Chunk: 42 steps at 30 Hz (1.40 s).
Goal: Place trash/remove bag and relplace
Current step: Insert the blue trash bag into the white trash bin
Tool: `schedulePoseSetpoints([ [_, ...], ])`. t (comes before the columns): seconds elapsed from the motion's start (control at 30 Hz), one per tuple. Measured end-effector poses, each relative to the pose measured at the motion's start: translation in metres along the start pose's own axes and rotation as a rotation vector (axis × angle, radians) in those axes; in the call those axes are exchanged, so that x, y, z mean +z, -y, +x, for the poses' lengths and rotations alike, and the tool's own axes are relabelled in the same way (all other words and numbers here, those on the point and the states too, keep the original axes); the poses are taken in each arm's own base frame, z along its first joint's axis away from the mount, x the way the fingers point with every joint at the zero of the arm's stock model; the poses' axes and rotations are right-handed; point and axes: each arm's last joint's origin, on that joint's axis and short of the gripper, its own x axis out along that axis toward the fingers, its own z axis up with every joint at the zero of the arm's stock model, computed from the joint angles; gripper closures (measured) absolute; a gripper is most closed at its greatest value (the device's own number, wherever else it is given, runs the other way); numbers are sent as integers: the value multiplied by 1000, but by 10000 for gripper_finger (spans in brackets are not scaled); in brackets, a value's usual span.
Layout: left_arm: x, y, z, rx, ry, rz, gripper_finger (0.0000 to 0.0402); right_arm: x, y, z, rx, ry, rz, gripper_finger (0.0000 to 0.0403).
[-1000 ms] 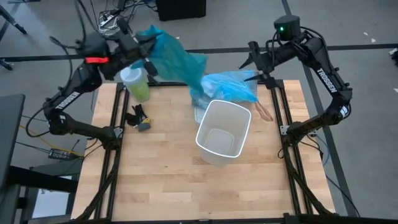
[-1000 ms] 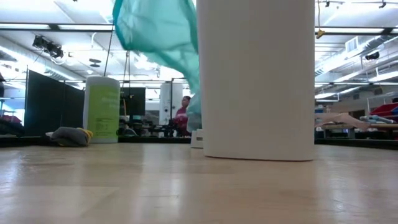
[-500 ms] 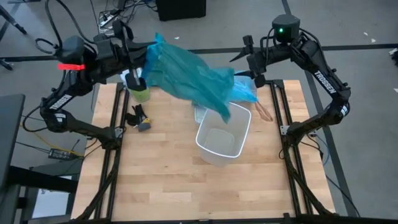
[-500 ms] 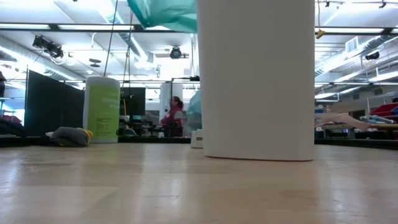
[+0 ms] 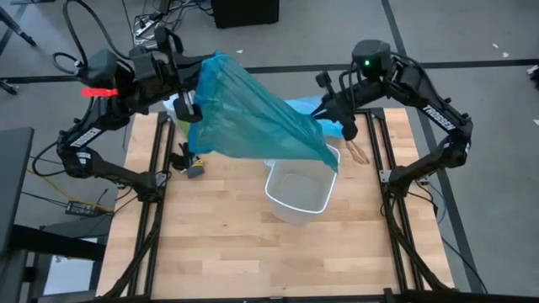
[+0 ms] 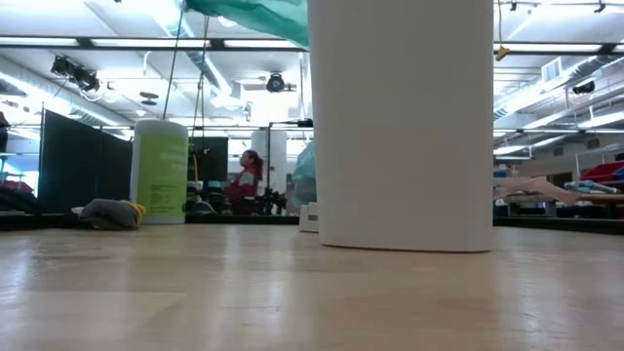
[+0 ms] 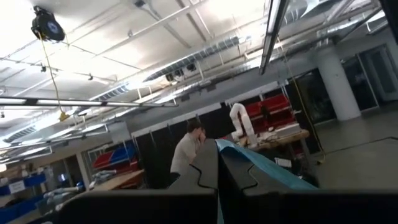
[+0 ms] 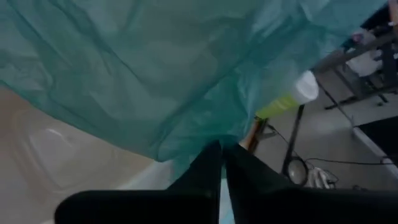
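A dark teal-green plastic bag [image 5: 253, 118] is spread in the air between my two grippers, above a white bin [image 5: 299, 189] that stands open on the table. My left gripper [image 5: 192, 99] is shut on the bag's left end. My right gripper [image 5: 339, 133] is shut on its right end. The light sky-blue bag [image 5: 316, 108] lies on the table's far side behind the bin, half hidden by the teal bag. In the low view the bin [image 6: 405, 127] fills the middle and the teal bag [image 6: 258, 12] shows only at the top. My left gripper pinches a thin strip of the teal bag's left end [image 7: 249, 160] between its two shut fingers, which point slightly upward toward the table's right. The bag runs away from it, clear of the table. My right gripper pinches a gathered fold of the teal bag's right end [image 8: 205, 140] between its shut fingers, coming from the far right and slanting down. The bag stretches from there toward the left arm and is lifted clear above the bin; its corner [image 5: 331, 160] droops over the bin's rim.
A green-and-white canister [image 6: 161, 171] stands at the table's far left, with a small dark object [image 5: 189, 160] lying near it. A tan scrap [image 5: 358, 153] lies by the right rail. The table's near half is bare wood [image 5: 253, 252].
My right gripper has swung from the far right toward the bin and shut on the teal bag's free end. The bag, which hung from my left gripper down to the table, has swung out and now spreads between both grippers above the bin. My left gripper has risen and tipped slightly.
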Motion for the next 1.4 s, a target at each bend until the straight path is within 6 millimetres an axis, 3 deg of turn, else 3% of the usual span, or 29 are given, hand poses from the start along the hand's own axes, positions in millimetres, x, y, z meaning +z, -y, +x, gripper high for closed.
schedulePoseSetpoints([
  [0.3,8,-3,5,38,129,7,401,2,-57,16,279,-21,-8,400],
  [0.47,-6,2,18,-11,95,-103,401,0,-77,21,230,-49,-33,402],
  [0.73,-45,21,54,-196,50,-207,402,-12,-85,21,142,-171,-6,403],
  [0.97,-61,36,73,-229,67,-233,401,-39,-83,29,-29,-469,-8,403],
  [1.1,-72,44,80,-283,44,-242,401,-40,-82,34,-25,-483,-10,403],
  [1.23,-70,48,76,-393,33,-268,401,-45,-84,8,-69,-560,12,403],
  [1.4,-61,46,67,-449,22,-268,401,-34,-84,-32,-187,-389,-19,403],
])
